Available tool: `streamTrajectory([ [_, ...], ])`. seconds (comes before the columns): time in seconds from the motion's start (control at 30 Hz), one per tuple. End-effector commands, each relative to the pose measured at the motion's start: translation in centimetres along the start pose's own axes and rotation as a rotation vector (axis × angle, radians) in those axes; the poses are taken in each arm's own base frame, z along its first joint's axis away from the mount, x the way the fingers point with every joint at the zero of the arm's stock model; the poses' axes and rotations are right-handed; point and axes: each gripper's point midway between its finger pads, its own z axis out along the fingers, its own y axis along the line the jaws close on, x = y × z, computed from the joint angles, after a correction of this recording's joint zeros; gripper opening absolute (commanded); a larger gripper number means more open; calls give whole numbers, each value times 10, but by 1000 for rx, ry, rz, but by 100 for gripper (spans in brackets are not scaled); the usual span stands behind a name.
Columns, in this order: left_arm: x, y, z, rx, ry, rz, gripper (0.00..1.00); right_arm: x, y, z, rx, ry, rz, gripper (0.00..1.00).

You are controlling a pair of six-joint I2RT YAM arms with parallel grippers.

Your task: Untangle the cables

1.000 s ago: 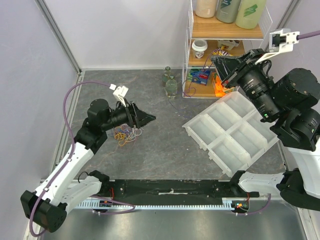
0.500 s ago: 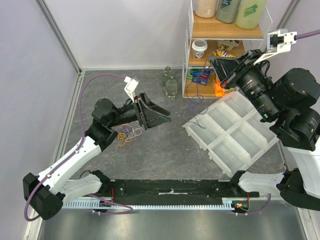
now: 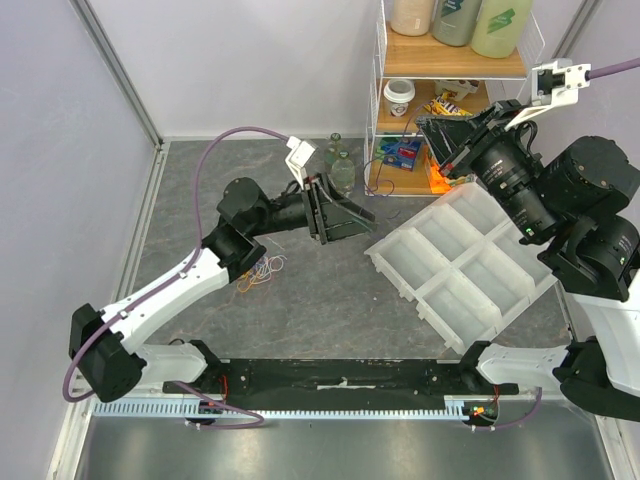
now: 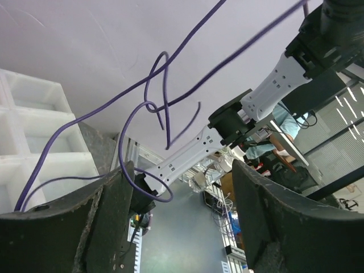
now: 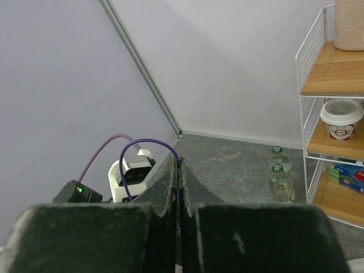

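While the left arm stretches out over the grey worktop (image 3: 330, 300), the left tool (image 3: 362, 212) is spread wide. Nothing is pinched in it. A small tangle (image 3: 258, 272) of orange, yellow and white cables lies on the worktop under the left arm. The tangle is closer to the arm bases than the left tool is, and the tool is not touching it.

A thin purple cable (image 4: 120, 149) hangs across the gap between the left tool's two fingers. It crosses over itself in a loose loop. I cannot tell if it touches the fingers.

Just past the tip of the left tool sits a white tray (image 3: 470, 270) with many little boxes. It lies at a slant on the worktop.

Farther back, the right tool (image 5: 178, 162) is pressed together and pinches the purple cable. The cable comes out from between its fingertips in a small arch. From above, a thin bit of it hangs down below the right tool, in front of the shelf (image 3: 450, 65).

The shelf is made of wood and wire and stands behind the right tool. Two bottles (image 3: 341, 165) stand on the worktop just beside the shelf, close behind the left tool.
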Motion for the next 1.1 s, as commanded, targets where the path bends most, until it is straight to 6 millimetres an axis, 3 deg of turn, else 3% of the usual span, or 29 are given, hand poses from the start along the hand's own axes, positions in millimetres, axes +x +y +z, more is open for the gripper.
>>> streamTrajectory([
  [0.0,-5,-17,9,47,-7,20,69,-6,2,-4,-7,-18,25,0],
  [0.03,-5,-13,10,25,-6,21,63,-5,0,-5,-3,-16,20,0],
  [0.13,-7,-3,12,-30,8,47,32,-3,0,-4,0,-13,22,0],
  [0.2,-6,2,11,-67,20,63,16,-1,-1,-3,2,-9,19,0],
  [0.33,2,12,-8,-173,35,135,2,0,-16,-5,80,-13,-3,0],
  [0.47,6,49,-53,-474,-22,196,2,-1,-57,-13,294,-24,-62,0],
  [0.57,-7,74,-116,-800,-160,225,2,-5,-96,-28,510,-34,-154,0],
  [0.7,-29,57,-182,-969,-374,292,2,-3,-130,-45,704,-24,-288,0],
  [0.93,-52,37,-262,-1283,-482,372,2,4,-153,-61,850,10,-386,0],
  [1.07,-73,18,-279,-1349,-509,472,2,1,-155,-67,853,19,-412,0],
])
